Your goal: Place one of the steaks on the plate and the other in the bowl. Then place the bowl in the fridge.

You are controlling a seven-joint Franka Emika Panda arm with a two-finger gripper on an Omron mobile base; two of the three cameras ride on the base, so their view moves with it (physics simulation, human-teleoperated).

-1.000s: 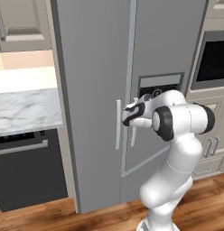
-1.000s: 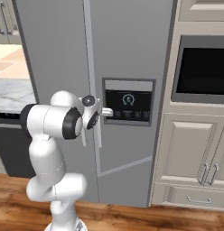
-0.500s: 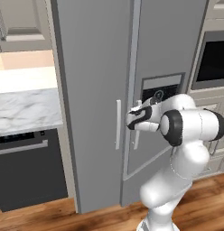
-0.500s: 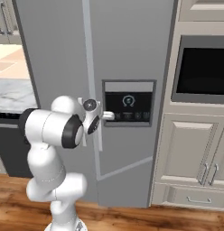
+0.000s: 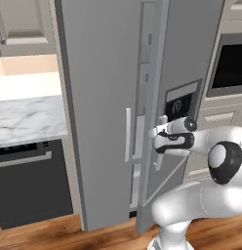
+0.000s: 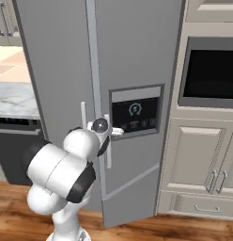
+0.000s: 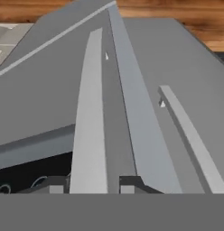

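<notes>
The tall grey fridge [image 5: 98, 97] stands straight ahead, its right door [image 5: 191, 58] swung a little ajar, with a dark gap and door bins [image 5: 141, 141] showing at the edge. My gripper [image 5: 160, 140] straddles that door's slim vertical handle [image 7: 89, 135] at mid-height. In the hand view the handle runs up between the two fingertips [image 7: 130, 184], with a narrow gap on one side, so the jaws stand slightly open around it. From the right base view the gripper [image 6: 107, 135] sits just left of the dispenser panel [image 6: 135, 109]. The steaks, the plate and the bowl are out of view.
The left door's handle [image 5: 128, 134] hangs beside the gap. A marble counter [image 5: 25, 117] over a black dishwasher [image 5: 30, 180] lies to the left. A wall oven [image 6: 210, 73] and cream cabinets [image 6: 193, 164] flank the right. Wooden floor [image 6: 151, 230] lies below.
The right fridge door has swung outward from shut to ajar as my arm drew back with the handle. The fingers have spread a little around the handle.
</notes>
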